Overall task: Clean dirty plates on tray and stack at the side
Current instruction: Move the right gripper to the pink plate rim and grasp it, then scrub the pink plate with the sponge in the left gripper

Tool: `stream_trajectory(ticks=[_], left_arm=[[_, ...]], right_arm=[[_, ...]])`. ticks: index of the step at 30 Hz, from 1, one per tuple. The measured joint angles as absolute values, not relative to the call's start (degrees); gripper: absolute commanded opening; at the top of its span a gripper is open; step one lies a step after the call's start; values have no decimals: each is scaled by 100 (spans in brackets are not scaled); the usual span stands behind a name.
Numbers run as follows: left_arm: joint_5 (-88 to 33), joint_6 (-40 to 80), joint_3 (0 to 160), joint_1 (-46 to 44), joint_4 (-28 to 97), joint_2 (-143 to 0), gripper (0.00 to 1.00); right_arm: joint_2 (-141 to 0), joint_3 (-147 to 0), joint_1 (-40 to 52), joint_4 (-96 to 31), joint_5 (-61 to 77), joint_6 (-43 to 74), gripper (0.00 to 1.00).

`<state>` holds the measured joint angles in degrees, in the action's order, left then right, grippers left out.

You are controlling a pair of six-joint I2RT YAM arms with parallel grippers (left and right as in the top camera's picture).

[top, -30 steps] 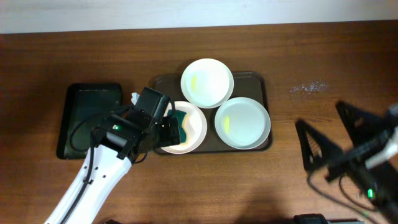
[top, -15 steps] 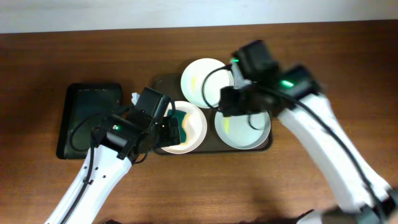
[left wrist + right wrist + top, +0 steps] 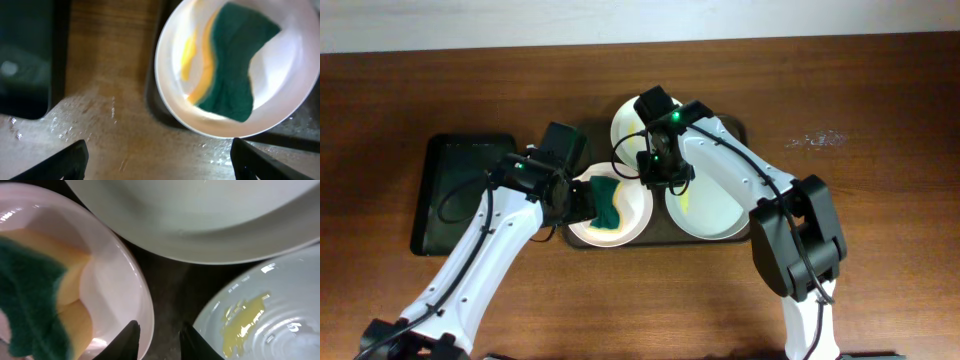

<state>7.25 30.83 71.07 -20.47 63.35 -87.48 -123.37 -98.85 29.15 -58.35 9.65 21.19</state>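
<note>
Three white plates lie on the brownish tray (image 3: 734, 128). The back plate (image 3: 653, 128) and the right plate (image 3: 715, 200) carry yellow smears. A green and yellow sponge (image 3: 608, 203) rests loose in the left plate (image 3: 632, 212). My left gripper (image 3: 576, 200) hangs open just left of that plate, its fingers wide over the wet wood with nothing between them (image 3: 160, 161). My right gripper (image 3: 161, 340) straddles the left plate's right rim (image 3: 145, 315). One finger is over the plate's inside and the other over the tray gap. Its jaws stand narrow, with a gap still showing.
A smaller black tray (image 3: 470, 190) lies to the left of the big one. Wet specks dot the wood at the right back (image 3: 817, 140) and beside the left plate (image 3: 90, 115). The right arm (image 3: 750, 175) reaches across the right plate.
The right arm swung in from the right edge and came down at the left plate's rim, jaws narrowing. The left gripper came down a little near the sponge, which stays in the plate.
</note>
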Motion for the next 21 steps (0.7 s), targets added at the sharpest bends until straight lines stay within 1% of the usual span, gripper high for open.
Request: stream_trajectory(ticks=[2, 4, 7, 9, 11, 15, 17, 20, 21], left_arm=[[620, 2961, 7107, -2043, 6230, -8818, 93], [578, 2897, 7107, -2045, 6230, -8908, 99], [561, 2849, 7107, -2045, 6228, -9028, 94], [537, 2829, 7107, -2045, 6206, -9153, 94], [537, 2827, 7107, -2045, 6184, -9161, 80], [513, 2788, 7107, -2045, 6123, -9161, 72], [423, 2744, 7085, -2045, 5911, -9161, 72], [-99, 2482, 6799, -2045, 5089, -9161, 71], [-298, 2349, 6619, -2045, 4742, -9164, 71]], right_arm=[[-12442, -9870, 2915, -5782, 1013, 1994, 30], [-12508, -9782, 2915, -5693, 1022, 1907, 30], [-12586, -9765, 2950, -5623, 1022, 1706, 30], [-12613, -9760, 3037, -5544, 1022, 1629, 30], [-12632, -9758, 3109, -5496, 1022, 1603, 29], [-12763, -9675, 3118, -5454, 1024, 1597, 28], [-12763, -9640, 3118, -5413, 1041, 1597, 28], [-12757, -9607, 3116, -5378, 1041, 1603, 25], [-12757, -9605, 3118, -5374, 1044, 1603, 20]])
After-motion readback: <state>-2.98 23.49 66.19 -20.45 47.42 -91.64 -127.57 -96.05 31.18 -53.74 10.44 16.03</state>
